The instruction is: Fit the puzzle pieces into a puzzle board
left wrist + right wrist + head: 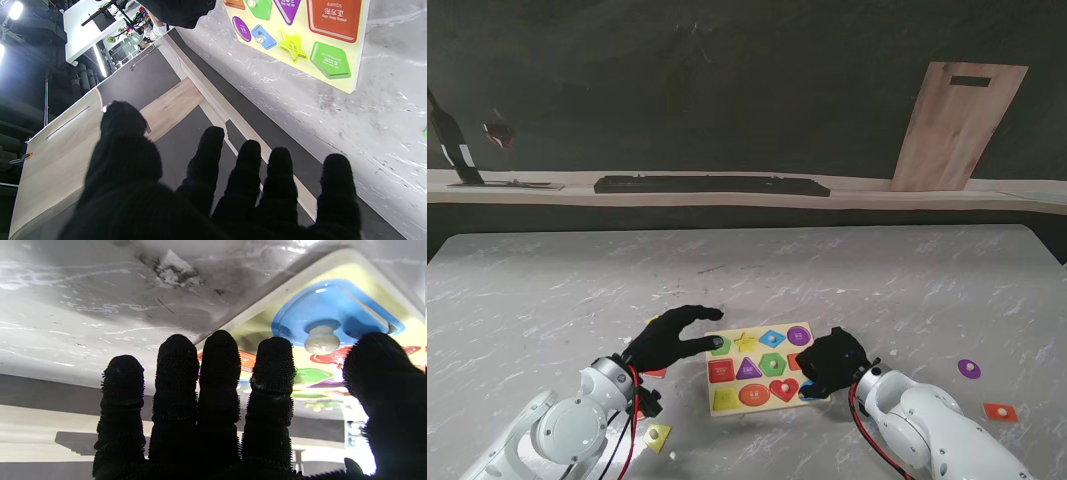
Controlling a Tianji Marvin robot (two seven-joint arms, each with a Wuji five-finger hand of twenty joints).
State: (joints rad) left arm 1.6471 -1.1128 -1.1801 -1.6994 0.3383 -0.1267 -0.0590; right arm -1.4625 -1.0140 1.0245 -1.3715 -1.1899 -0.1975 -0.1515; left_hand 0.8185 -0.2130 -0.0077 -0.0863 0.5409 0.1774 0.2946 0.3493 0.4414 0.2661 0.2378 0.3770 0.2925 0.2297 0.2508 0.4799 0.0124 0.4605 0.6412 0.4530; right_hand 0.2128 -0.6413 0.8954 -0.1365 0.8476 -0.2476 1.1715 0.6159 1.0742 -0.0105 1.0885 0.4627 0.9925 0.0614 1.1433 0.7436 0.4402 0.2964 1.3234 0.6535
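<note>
right robot hand [831, 364] open over blue piece [328, 318] at board's [727, 412] 4 o'clock corner | light, rigid; pinch its white knob [321, 340] | left robot hand [670, 338] open, empty

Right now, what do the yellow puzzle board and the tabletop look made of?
Yellow puzzle board: likely painted wood, matte; a thick pale edge shows at its corner. Grey marbled tabletop: stone-look, possibly laminate; white veins, slight sheen, scuff marks. Cannot confirm either.
</note>
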